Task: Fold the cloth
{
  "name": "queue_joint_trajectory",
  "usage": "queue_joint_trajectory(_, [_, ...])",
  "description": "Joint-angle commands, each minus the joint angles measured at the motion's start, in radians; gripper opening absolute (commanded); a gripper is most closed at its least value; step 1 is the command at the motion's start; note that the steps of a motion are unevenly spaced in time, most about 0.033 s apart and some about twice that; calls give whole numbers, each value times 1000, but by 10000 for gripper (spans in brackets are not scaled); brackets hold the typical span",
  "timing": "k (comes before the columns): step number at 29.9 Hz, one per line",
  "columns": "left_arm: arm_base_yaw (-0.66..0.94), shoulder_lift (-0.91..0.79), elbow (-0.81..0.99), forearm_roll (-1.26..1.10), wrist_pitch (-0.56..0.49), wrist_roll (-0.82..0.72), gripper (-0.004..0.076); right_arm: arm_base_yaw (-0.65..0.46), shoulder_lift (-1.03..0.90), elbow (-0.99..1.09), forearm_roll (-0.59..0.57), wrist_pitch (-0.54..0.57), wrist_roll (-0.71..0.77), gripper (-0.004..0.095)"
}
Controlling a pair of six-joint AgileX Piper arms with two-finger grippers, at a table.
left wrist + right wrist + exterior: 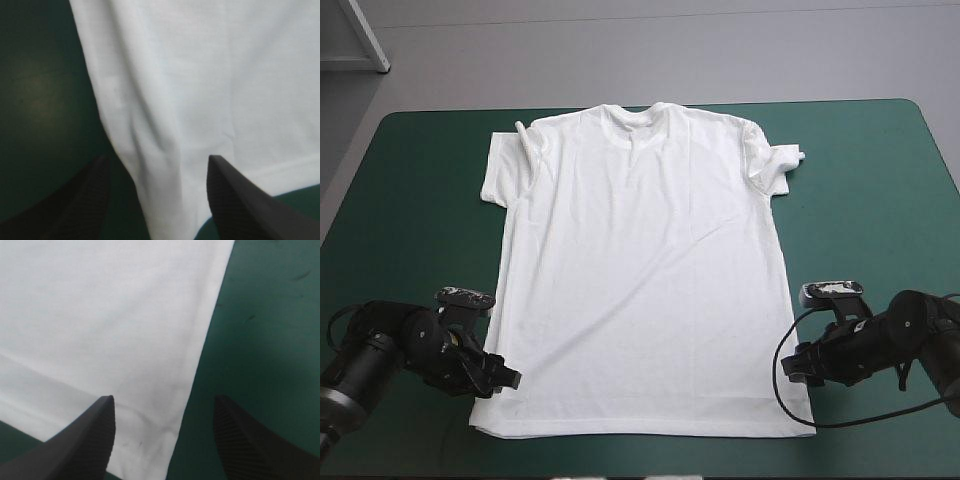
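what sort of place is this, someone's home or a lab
Most likely a robot lab workbench, not a home: a table with a teal-green cover, a white T-shirt spread flat, and the left end effector and right end effector open at its hem corners.

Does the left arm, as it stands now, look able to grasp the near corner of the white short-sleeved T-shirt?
Probably yes. The left end effector is open, and the side edge of the white short-sleeved T-shirt lies flat between its black fingers, with nothing in the way on the teal-green cover.
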Motion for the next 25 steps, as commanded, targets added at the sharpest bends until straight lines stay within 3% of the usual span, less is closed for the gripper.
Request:
queue_joint_trajectory(1, [-3, -17, -32, -17, -110, -8, 450, 1, -15, -30, 20, -54, -13, 600])
queue_joint_trajectory(6, [2, -4, -96, 21, -331, -67, 450, 1, -11, -79, 9, -63, -4, 600])
queue_joint_trajectory(11, [65, 99, -218, 158, -395, -122, 450, 1, -11, -131, -4, -51, 18, 600])
queue_joint_trajectory(15, [164, 196, -282, 119, -508, -129, 449, 1, -11, -160, -8, -24, 28, 600])
queue_joint_trajectory(25, [205, 497, -491, -112, -548, 80, 449, 1, -11, -176, -3, -21, 28, 599])
